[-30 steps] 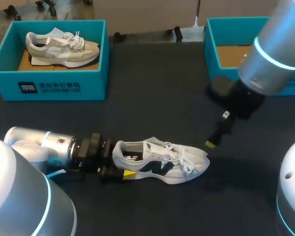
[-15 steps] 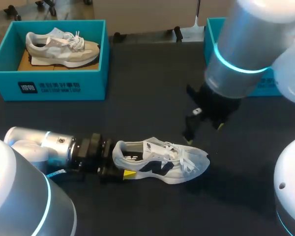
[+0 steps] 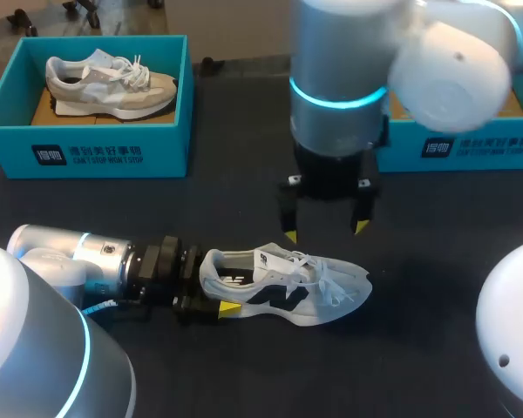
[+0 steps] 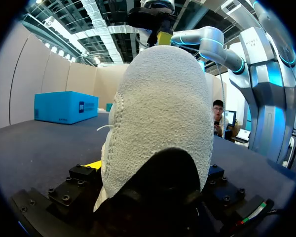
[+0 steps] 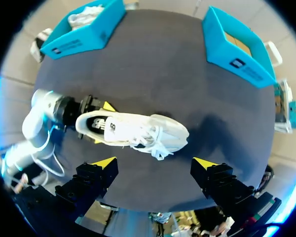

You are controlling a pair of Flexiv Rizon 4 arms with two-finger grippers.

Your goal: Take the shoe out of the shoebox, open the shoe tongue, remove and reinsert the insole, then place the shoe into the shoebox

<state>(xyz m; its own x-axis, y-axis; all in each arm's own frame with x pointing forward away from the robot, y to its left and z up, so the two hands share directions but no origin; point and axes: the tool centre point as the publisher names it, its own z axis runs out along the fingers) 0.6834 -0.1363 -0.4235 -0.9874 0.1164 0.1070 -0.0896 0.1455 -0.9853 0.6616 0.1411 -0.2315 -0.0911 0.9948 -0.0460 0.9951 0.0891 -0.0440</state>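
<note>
Qty: shoe (image 3: 288,286) (image 3: 105,78) x2, shoebox (image 3: 105,155) (image 3: 479,146) x2, gripper (image 3: 324,231) (image 3: 207,294) x2.

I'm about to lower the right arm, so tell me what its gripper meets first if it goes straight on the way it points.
Most likely the white and grey sneaker, around its laces: it lies straight ahead of the open right gripper. Depth is hard to judge.

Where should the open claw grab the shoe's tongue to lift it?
Pinch the top edge of the tongue, coming straight down: the shoe stands upright on its sole, opening facing up, heel clamped by the left gripper, right gripper open above.
</note>
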